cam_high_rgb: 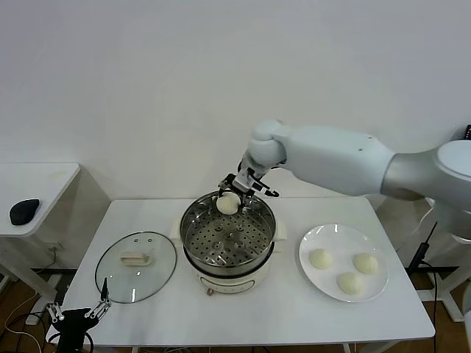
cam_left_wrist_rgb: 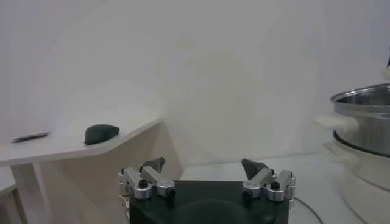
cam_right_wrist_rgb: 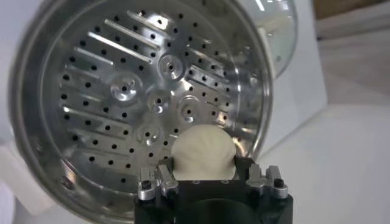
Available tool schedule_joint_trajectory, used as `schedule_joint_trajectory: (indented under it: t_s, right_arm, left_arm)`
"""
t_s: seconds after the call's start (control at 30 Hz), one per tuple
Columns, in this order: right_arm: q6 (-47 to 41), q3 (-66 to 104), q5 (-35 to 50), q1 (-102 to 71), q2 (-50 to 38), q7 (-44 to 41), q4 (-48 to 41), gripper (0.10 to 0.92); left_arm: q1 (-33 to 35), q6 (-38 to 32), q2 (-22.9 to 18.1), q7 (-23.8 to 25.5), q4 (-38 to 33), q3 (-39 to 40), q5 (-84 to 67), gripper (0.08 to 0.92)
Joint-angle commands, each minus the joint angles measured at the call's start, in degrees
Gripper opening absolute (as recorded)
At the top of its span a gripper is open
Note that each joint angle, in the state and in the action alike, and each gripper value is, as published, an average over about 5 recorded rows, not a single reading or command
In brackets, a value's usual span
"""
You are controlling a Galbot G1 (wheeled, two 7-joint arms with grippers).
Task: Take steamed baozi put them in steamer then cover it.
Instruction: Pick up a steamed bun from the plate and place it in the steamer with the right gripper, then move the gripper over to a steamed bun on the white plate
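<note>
My right gripper (cam_high_rgb: 234,197) is shut on one steamed baozi (cam_high_rgb: 228,204) and holds it just above the far inner edge of the steamer (cam_high_rgb: 185,229). In the right wrist view the cream-white baozi (cam_right_wrist_rgb: 203,152) sits between the fingers, over the perforated steel tray (cam_right_wrist_rgb: 122,91), which has nothing on it. Three more baozi (cam_high_rgb: 320,258) (cam_high_rgb: 365,262) (cam_high_rgb: 349,282) lie on the white plate (cam_high_rgb: 333,237) to the right. The cover (cam_high_rgb: 118,278), a glass lid, lies flat on the table left of the steamer. My left gripper (cam_high_rgb: 77,312) hangs open and parked above the table's front left corner.
The steamer stands mid-table on its cream-white base (cam_high_rgb: 228,279). A side table (cam_high_rgb: 44,180) to the left carries a black mouse (cam_high_rgb: 24,210). From the left wrist, the steamer's steel wall (cam_left_wrist_rgb: 365,122) shows at the right edge, and the open left gripper (cam_left_wrist_rgb: 204,167) holds nothing.
</note>
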Motion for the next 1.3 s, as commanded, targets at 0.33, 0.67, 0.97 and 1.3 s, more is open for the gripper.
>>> schedule_joint_trajectory:
  t_s: [0.33, 0.67, 0.97, 1.3]
  right_arm:
    - [7.66, -0.77, -13.09, -5.51, 5.81, 1.09, -8.81, 0.628]
    - [7.56, 0.33, -12.89, -5.97, 6.2, 2.17, -9.93, 0.755]
    - [-11.75, 1.47, 8.87, 5.11, -3.38, -8.39, 5.52, 0.822]
    - [-34.3, 0.28, 18.71, 14.0, -24.72, -10.09, 23.55, 0.823]
  left_arm:
    - [0.75, -0.7, -0.2, -0.03, -0.07, -0.12, 0.03, 0.823]
    - [1.22, -0.87, -0.77, -0.11, -0.6, -0.15, 0.23, 0.823]
    - [0.51, -0.04, -0.48, 0.02, -1.71, 0.25, 0.31, 0.823]
    - [-0.15, 0.37, 0.17, 0.17, -1.86, 2.13, 0.57, 0.823]
